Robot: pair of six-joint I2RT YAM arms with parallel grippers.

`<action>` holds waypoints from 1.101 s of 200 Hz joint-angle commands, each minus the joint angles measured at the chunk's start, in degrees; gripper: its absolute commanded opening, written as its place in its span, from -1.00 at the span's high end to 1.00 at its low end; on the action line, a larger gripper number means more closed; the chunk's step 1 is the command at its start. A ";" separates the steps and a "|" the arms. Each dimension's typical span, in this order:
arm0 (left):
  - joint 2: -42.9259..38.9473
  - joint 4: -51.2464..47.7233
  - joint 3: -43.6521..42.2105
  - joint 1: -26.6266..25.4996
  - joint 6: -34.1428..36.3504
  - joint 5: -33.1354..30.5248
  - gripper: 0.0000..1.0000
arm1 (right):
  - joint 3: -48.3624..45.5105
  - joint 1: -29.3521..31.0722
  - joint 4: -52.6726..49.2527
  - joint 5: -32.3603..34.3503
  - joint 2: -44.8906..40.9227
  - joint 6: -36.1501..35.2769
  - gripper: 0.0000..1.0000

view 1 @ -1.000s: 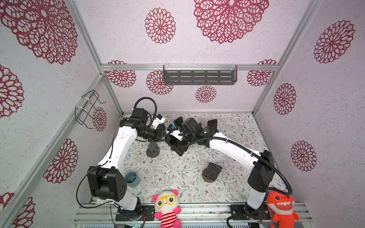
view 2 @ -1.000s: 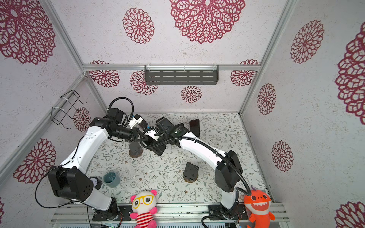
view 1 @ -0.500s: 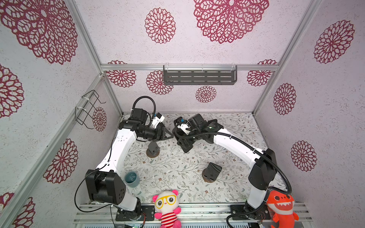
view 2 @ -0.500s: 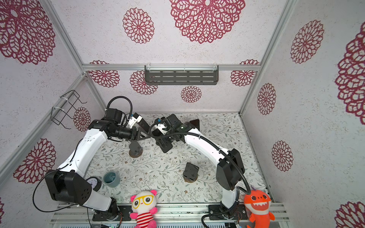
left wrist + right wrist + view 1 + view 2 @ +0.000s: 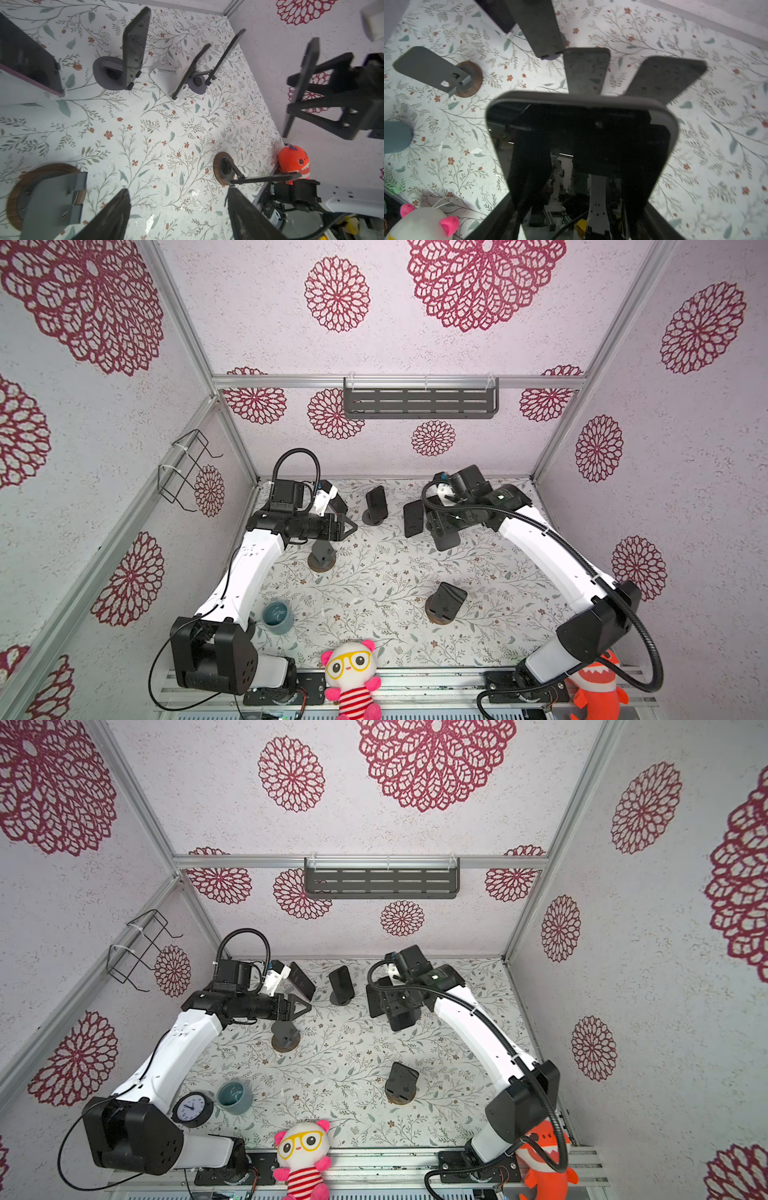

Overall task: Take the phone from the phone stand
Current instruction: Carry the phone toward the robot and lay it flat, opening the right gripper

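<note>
Phone point(image 5: 413, 517) sits clamped in right gripper point(image 5: 430, 524) at one o'clock; left gripper point(image 5: 351, 526) at eleven points toward three o'clock, spread, empty

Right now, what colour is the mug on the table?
The mug is dusty teal blue, clearest in a top view.

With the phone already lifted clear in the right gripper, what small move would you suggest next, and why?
Probably lower the right gripper toward the table below and lay the phone down: it is clamped clear of the empty stand, and the left gripper stands open, holding nothing.
</note>
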 commanded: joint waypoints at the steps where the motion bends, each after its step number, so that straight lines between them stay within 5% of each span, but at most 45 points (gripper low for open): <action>1: -2.64 3.53 -0.71 0.31 1.00 -7.81 -0.55 | -2.02 -3.12 -6.03 4.37 -2.96 1.97 0.49; 51: -4.40 3.70 -2.81 0.26 1.79 -13.37 -0.56 | -12.25 -12.22 -3.34 2.97 -4.23 2.41 0.53; 136: -4.57 3.31 -2.75 0.22 2.45 -11.83 -0.58 | -24.56 -14.08 8.33 -3.79 0.60 3.39 0.50; 197: -4.26 2.84 -2.84 0.22 3.16 -12.56 -0.58 | -29.20 -14.46 16.49 -3.78 4.17 2.74 0.28; 220: -4.17 2.91 -2.84 0.22 2.95 -13.53 -0.59 | -30.46 -14.42 18.91 -3.18 5.71 0.27 0.06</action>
